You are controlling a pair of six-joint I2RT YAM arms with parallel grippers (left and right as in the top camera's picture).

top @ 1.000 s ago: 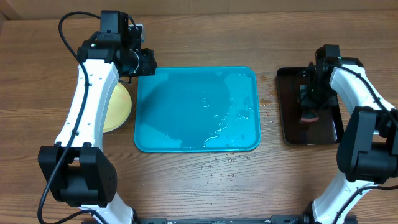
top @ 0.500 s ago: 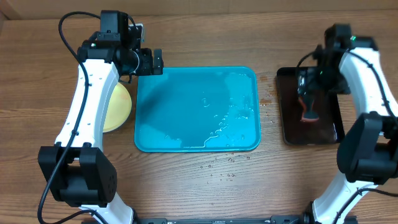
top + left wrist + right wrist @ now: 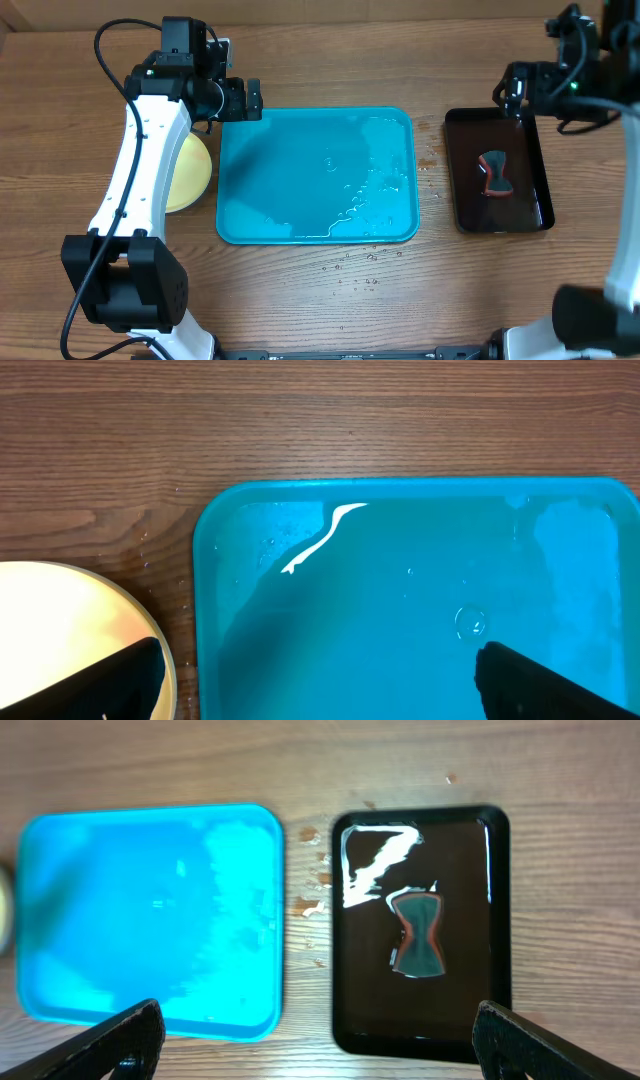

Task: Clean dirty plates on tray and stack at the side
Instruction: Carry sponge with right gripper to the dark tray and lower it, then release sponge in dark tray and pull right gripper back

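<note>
overhead, the tray (image 3: 280, 170) sits wet and bare. a yellow plate rests just left of it, half under the left arm, so the washing looks finished. left gripper (image 3: 240, 100) and right gripper (image 3: 320, 1042) both gape, holding nothing. the sponge (image 3: 495, 175) lies parked in the black tray (image 3: 465, 150).

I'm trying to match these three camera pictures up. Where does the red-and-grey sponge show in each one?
Overhead: the sponge lies on the black tray, at the far right.
Left wrist: not in it; only the turquoise tray and a yellow plate show.
Right wrist: the sponge lies in the middle of the black tray, right of centre.
Shared landmark: the turquoise tray, seen in all three.
</note>
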